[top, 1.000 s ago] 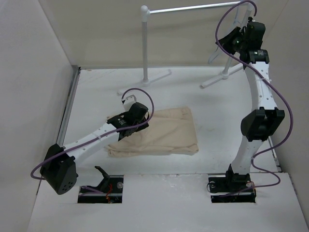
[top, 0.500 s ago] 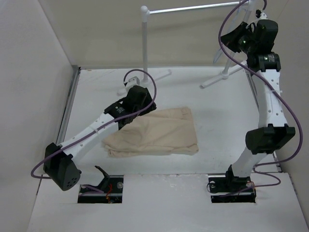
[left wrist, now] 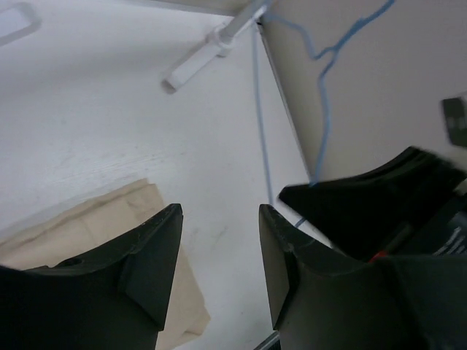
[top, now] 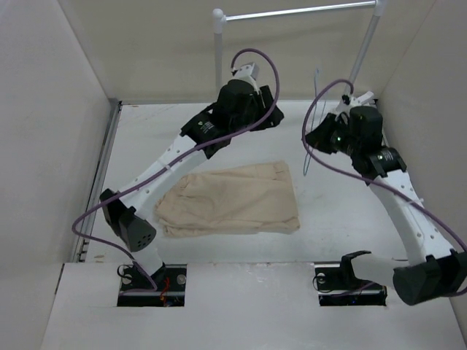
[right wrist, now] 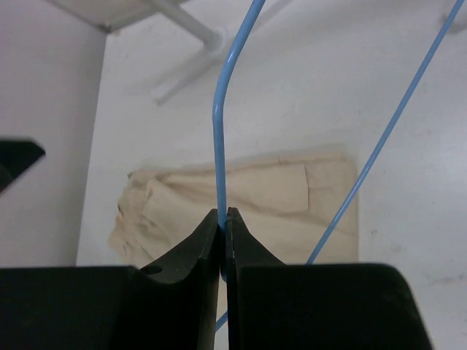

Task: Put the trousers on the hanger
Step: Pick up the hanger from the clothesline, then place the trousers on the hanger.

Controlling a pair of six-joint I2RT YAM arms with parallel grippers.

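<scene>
At the middle of the table (top: 343, 219) the trousers (top: 230, 200) lay folded flat and wrinkled, touched by neither arm.

From its base at 7 o'clock, the left arm (top: 171, 157) bent sharply at a low elbow and stretched long toward 12 o'clock. Its wrist was raised over the bare table just beyond the trousers' far edge. The left gripper (top: 271, 117) pointed toward 3 o'clock, and its wrist view showed the jaws spread with nothing between them. In that view the trousers' corner sat at 8 o'clock of the fingers (left wrist: 149, 255).

The right arm (top: 401, 204) rose from its base at 5 o'clock, swung its elbow out to the right edge, then leaned back in toward 1 o'clock of the trousers. The right gripper (top: 315, 138) faced 9 o'clock, toward the left one, the two near but apart. Its jaws were pressed together on the hanger (right wrist: 219, 146), pinching one thin blue wire that ran straight up from the fingertips. A second wire slanted off toward 1 o'clock in the right wrist view, with the trousers below.

From above, the hanger showed only as a faint line hanging clear of the table. Behind both arms at 12 o'clock stood the rack (top: 292, 12).
</scene>
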